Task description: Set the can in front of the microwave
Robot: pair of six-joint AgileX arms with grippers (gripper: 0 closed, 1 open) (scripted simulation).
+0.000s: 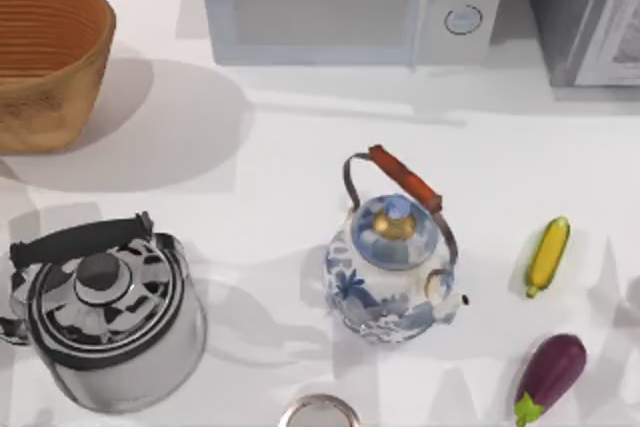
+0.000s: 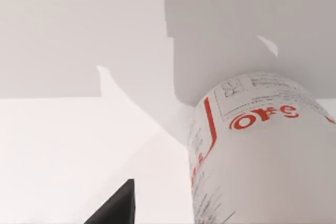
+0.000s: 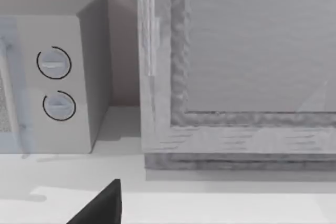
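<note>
**Now: the can close by the left gripper, microwave at the table's far edge**

Right up against the left wrist camera stands the small white cylinder can (image 2: 262, 156), with red lettering and a red-outlined label on its side. It leans across the view above the plain white table (image 2: 63, 156) and throws a broad shadow on it. A dark part of the left gripper (image 2: 113, 208) shows just beside the can. Whether that gripper is clamped on the can or merely next to it, I cannot tell.

From above, the large pale white-grey microwave (image 1: 330, 2) sits at the far edge of the table, with a wide window door and two round dials on its right panel. The darker grey steel appliance (image 1: 585, 17) stands just to its right. A woven brown basket (image 1: 40, 107) is at the far left.

Nearer, a shiny steel kettle with a black handle (image 1: 105, 317) stands at the left. A blue-and-white porcelain kettle with a brown grip (image 1: 390, 267) stands near the middle. At the right lie a yellow corn cob (image 1: 548, 255) and, nearer than it, a purple eggplant (image 1: 550, 372). A silver round-rimmed thing (image 1: 320, 413) is at the near edge.

The right wrist camera faces the dials and the steel appliance, and a dark part of the right gripper (image 3: 100, 205) is at the picture's edge. Whether it is open or closed I cannot tell.
</note>
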